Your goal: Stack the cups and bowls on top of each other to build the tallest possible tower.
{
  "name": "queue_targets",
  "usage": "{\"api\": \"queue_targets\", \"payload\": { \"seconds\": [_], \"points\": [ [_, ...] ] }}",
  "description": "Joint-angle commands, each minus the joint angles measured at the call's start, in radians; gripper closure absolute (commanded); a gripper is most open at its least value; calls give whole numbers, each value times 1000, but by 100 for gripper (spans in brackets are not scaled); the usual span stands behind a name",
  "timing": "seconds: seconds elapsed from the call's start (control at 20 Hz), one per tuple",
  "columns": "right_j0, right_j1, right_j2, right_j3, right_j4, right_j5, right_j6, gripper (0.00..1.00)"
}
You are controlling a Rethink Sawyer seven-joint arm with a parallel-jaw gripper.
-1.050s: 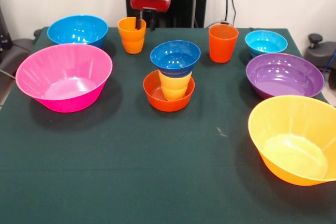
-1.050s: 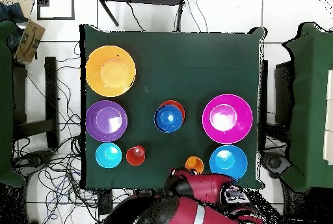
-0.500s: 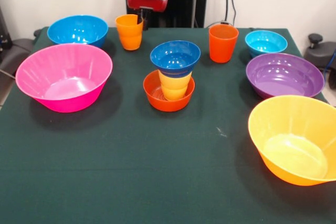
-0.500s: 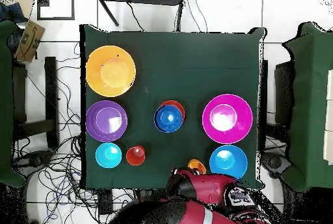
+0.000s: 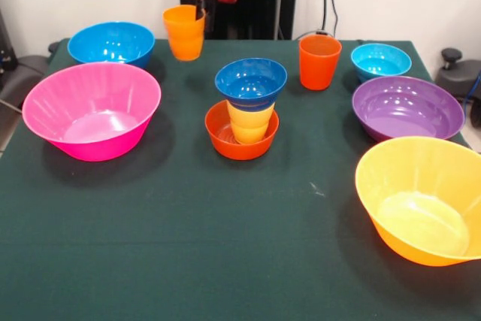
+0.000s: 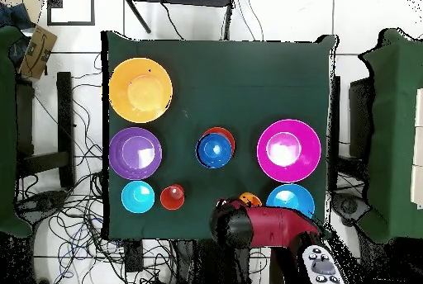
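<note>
The tower stands mid-table: a small orange-red bowl [image 5: 222, 139] holds a yellow cup [image 5: 250, 122], with a dark blue bowl [image 5: 251, 80] on top; from above it shows as the dark blue bowl [image 6: 214, 149]. My gripper [image 5: 201, 16] is shut on the rim of the light orange cup [image 5: 184, 33], which hangs clear of the table at the far side. In the overhead view only an edge of that cup [image 6: 249, 199] shows beside the arm. The red-orange cup [image 5: 319, 62] stands upright to the tower's right, with the cyan bowl [image 5: 380, 60] beyond it.
A medium blue bowl [image 5: 111, 43] and a large pink bowl [image 5: 92, 107] sit on the left. A purple bowl [image 5: 406, 107] and a large yellow-orange bowl [image 5: 421, 201] sit on the right. The table's green cloth [image 5: 225, 246] stretches across the near side.
The gripper has risen with the light orange cup, lifting it off the table and slightly left. The arm has swung over it in the overhead view.
</note>
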Motion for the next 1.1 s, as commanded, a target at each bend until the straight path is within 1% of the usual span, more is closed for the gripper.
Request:
{"api": "queue_targets", "payload": {
  "seconds": [0.05, 0.25, 0.45, 0.6, 0.75, 1.1],
  "points": [
    [32, -175, 203, -71, 147, 307, -42, 100],
    [66, -195, 207, -149, 182, 434, -47, 100],
    [77, -187, 236, -213, 204, 461, -43, 100],
    [96, -178, 240, -254, 211, 486, -25, 100],
    [110, -164, 236, -267, 216, 446, 5, 100],
    [124, -95, 226, -324, 202, 420, 14, 100]
  ]
}}
